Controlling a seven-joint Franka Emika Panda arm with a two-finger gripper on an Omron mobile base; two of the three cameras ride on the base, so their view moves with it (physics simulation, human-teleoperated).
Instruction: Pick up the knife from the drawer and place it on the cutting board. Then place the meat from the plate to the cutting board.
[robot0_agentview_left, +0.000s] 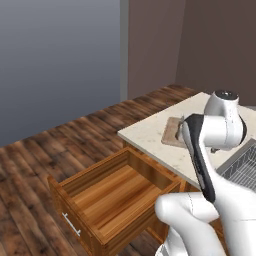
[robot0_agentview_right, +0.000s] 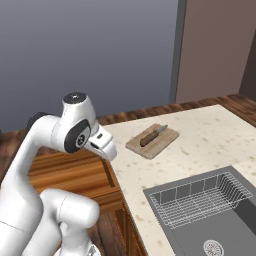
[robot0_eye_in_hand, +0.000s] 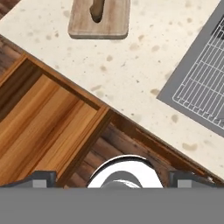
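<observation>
Right base view: knife (robot0_agentview_right: 153, 135) lying on cutting board (robot0_agentview_right: 161, 144), dark handle toward 7 o'clock, grey blade toward 1 o'clock, on speckled cream surface (robot0_agentview_right: 210, 135); grey sink (robot0_agentview_right: 240, 220) with wire rack (robot0_agentview_right: 200, 199) at 5 o'clock. No legible writing, brand or label anywhere. Left base view: drawer (robot0_agentview_left: 107, 197) pulled open, silver bar handle (robot0_agentview_left: 71, 224) on front, board partly hidden behind arm. Hand view: end effector (robot0_eye_in_hand: 116, 178) released, fingertips (robot0_eye_in_hand: 41, 178) spread wide, grasping nothing, above drawer edge; board at 12 o'clock.
</observation>
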